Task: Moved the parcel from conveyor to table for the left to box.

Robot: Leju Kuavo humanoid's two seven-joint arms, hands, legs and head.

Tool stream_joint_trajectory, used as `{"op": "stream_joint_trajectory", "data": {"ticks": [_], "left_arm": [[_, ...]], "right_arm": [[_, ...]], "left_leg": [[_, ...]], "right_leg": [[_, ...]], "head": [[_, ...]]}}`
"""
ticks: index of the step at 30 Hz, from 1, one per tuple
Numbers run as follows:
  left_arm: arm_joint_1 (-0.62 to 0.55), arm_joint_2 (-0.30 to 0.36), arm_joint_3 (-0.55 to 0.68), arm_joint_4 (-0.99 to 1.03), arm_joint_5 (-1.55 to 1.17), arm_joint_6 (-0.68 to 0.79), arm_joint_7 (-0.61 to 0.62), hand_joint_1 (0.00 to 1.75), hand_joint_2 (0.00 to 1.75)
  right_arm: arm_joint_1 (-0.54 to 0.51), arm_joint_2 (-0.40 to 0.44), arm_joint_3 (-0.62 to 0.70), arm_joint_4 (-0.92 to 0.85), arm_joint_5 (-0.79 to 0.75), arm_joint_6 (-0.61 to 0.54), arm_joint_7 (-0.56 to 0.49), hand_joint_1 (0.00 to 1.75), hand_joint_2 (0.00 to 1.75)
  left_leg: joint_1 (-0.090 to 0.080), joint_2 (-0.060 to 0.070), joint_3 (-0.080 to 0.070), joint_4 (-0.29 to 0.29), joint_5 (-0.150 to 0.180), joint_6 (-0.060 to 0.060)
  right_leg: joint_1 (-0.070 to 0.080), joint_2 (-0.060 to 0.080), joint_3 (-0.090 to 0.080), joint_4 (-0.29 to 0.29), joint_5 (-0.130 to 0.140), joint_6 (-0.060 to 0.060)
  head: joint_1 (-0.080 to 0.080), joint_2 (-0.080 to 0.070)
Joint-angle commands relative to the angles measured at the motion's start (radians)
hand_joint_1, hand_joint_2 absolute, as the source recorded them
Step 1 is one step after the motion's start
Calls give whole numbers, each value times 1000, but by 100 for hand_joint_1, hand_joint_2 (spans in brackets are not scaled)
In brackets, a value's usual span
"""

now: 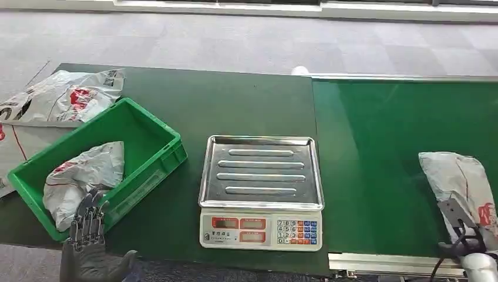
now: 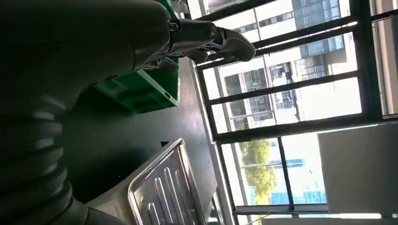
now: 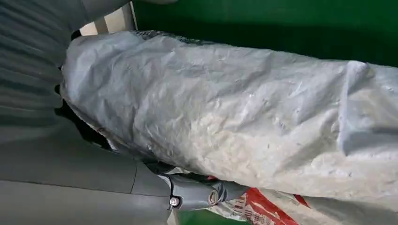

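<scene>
Nearest to you, at the front edge of the tabletop [image 1: 194, 106], your left hand [image 1: 88, 238] is hovering with fingers spread, holding nothing, just before the green crate [image 1: 154, 154]. Your right hand [image 1: 470, 238] has its fingers open around the near end of the grey parcel [image 1: 455, 176], which is lying on the green conveyor [image 1: 376, 147]. Between both, the scale [image 1: 261, 194] is sitting with its steel tray [image 1: 261, 171] bare. Inside the crate another grey bag [image 1: 88, 176] is lying crumpled. Farther back, beyond the crate, you are seeing a flat bag with red print [image 1: 64, 97].
</scene>
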State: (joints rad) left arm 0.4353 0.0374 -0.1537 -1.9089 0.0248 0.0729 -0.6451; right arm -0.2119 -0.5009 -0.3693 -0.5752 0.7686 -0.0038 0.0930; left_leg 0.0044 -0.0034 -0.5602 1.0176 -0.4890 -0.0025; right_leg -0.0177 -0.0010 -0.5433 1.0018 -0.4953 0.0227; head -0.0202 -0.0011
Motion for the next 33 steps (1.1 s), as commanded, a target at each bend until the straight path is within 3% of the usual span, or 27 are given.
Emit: {"op": "stream_joint_trajectory", "data": {"ticks": [1, 11, 14, 20, 23, 29, 33], "left_arm": [[-35, 92, -77, 87, 36, 46, -28, 0, 175], [-26, 92, -90, 70, 40, 72, -30, 0, 175], [-5, 78, -81, 39, 35, 105, -17, 0, 175], [1, 78, -81, 28, 28, 112, -7, 0, 175], [15, 61, -70, 11, 20, 122, 0, 0, 175], [11, 57, -78, 11, 21, 139, -11, 0, 175], [-11, 61, -98, 29, 26, 153, -33, 0, 175]], "right_arm": [[-38, 29, 45, 220, -29, 145, 6, 175, 175], [-57, 46, 60, 195, -39, 137, -4, 175, 175], [-74, 87, 48, 118, -68, 23, -66, 175, 175], [-72, 92, 62, 87, -73, 26, -37, 175, 175], [-80, 131, 44, -33, -155, -32, -151, 175, 175], [-16, 157, 146, -542, -363, -150, -206, 175, 175], [32, 165, 264, -899, -447, -322, -312, 175, 175]], "left_leg": [[1, -1, 2, -6, 4, 0], [6, 1, 7, -2, 2, 0], [6, 3, 8, -1, 0, 0], [6, 5, 1, -1, 0, -2], [6, 6, 0, -2, 0, -2], [5, 18, -5, -2, 0, -2], [3, 4, -1, 0, 4, -1]], "right_leg": [[2, -2, 3, -8, 4, -2], [6, 1, 12, -11, 4, 0], [7, 3, 12, -9, 4, 0], [8, 5, 13, -9, 4, -1], [9, 6, 11, -9, 5, -2], [5, 15, 3, -5, 7, -4], [3, 3, 1, -3, 6, -2]], "head": [[0, 0], [0, 0], [0, 0], [0, 0], [0, 0], [0, 0], [0, 0]]}}
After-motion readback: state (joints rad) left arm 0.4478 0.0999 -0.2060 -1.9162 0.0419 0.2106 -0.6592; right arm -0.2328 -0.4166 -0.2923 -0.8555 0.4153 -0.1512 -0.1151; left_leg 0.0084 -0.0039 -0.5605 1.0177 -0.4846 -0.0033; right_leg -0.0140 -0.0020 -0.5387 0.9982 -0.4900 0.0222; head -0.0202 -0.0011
